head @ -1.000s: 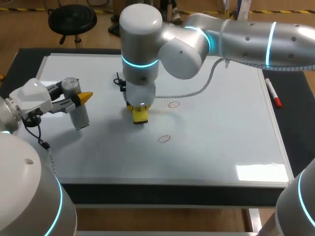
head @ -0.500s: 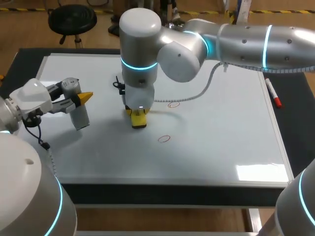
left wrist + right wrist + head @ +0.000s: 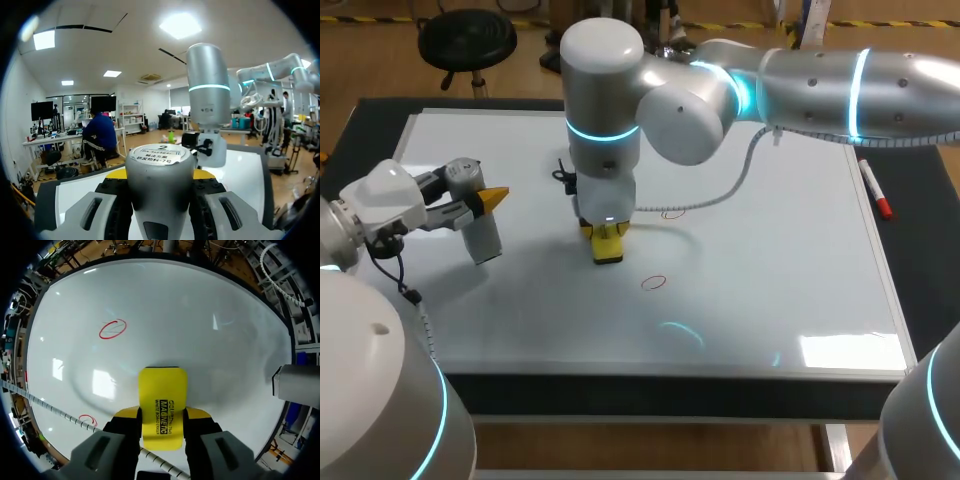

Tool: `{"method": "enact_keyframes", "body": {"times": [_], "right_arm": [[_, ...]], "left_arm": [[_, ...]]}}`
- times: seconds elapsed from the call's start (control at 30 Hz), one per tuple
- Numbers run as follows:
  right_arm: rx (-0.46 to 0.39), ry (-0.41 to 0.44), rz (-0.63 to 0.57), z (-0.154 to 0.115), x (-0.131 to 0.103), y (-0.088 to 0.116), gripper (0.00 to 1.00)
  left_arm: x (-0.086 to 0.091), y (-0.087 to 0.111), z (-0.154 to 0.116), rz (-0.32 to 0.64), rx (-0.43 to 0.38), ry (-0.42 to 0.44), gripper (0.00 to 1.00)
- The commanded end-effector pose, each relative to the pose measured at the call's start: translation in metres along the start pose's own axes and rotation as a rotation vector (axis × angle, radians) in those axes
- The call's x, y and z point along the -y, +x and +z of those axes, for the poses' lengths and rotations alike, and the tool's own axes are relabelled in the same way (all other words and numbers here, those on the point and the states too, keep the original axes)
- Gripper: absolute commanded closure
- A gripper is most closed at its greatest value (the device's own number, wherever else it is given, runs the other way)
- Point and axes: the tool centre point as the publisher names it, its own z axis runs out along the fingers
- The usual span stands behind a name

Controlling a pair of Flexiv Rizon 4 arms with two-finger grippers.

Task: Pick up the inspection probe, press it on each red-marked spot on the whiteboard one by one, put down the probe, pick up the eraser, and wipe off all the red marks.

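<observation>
My left gripper (image 3: 478, 201) is shut on the grey cylindrical probe (image 3: 481, 237), which hangs over the left part of the whiteboard (image 3: 770, 280). In the left wrist view the probe (image 3: 160, 179) fills the space between the fingers (image 3: 112, 200). My right gripper (image 3: 607, 228) is shut on the yellow eraser (image 3: 608, 245), low over the middle of the board; whether it touches the surface I cannot tell. In the right wrist view the eraser (image 3: 161, 405) sits between the fingers. One red mark (image 3: 653, 283) lies just right of the eraser. Another red mark (image 3: 672, 212) lies farther back, partly behind the arm's cable.
A red marker pen (image 3: 875, 188) lies on the dark table past the board's right edge. A grey cable (image 3: 720, 190) hangs from my right arm over the board. In the right wrist view the probe (image 3: 297, 385) shows off to the side of the eraser.
My right gripper has lowered the eraser a little toward the board. The left arm and the probe have stayed still.
</observation>
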Motion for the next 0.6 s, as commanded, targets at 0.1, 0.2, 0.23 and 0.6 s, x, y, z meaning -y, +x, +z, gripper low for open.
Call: {"method": "enact_keyframes", "body": {"times": [0.1, 0.2, 0.23, 0.6], "right_arm": [[0.002, 0.016, 0.031, -0.001, 0.000, 0.018, 1.00], [0.005, 0.018, 0.063, -0.002, 0.000, 0.027, 1.00], [0.005, 0.018, 0.073, -0.002, 0.000, 0.030, 1.00], [-0.005, 0.030, 0.123, -0.006, 0.004, 0.047, 1.00]], "left_arm": [[0.001, 0.000, 0.001, 0.000, 0.002, -0.001, 1.00], [0.001, 0.000, 0.001, 0.000, 0.002, -0.001, 1.00], [0.001, 0.000, 0.001, 0.000, 0.002, -0.001, 1.00], [0.001, 0.000, 0.001, 0.000, 0.002, -0.001, 1.00]]}}
